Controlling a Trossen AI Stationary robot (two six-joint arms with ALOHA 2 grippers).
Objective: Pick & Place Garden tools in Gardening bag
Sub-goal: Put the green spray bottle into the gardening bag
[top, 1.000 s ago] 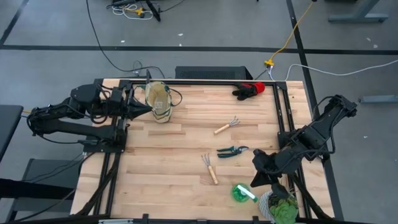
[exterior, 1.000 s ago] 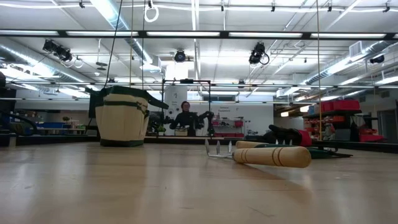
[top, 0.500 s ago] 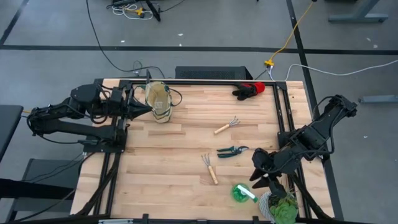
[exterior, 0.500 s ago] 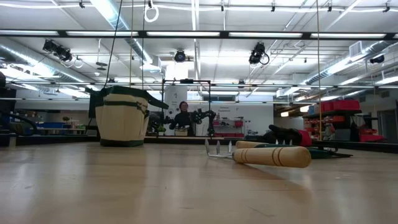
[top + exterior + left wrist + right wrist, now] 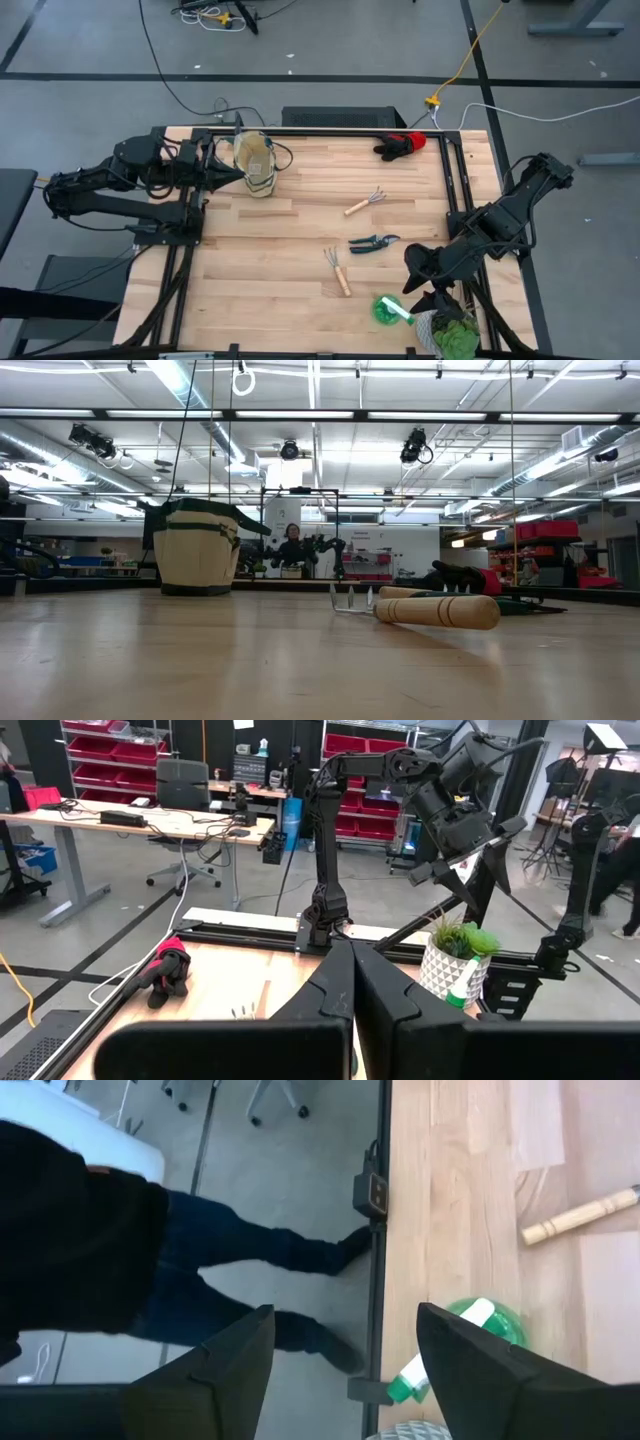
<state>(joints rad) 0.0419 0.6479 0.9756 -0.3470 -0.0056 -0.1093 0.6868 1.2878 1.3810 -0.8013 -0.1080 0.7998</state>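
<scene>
Since earlier, right claw (image 5: 412, 291) wider.

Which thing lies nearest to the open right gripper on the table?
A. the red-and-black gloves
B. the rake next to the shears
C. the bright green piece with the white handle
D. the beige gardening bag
C: in the high view the right gripper hangs open just beside the bright green piece, near the table's front right corner, while the bag, gloves and rakes lie farther off.
</scene>
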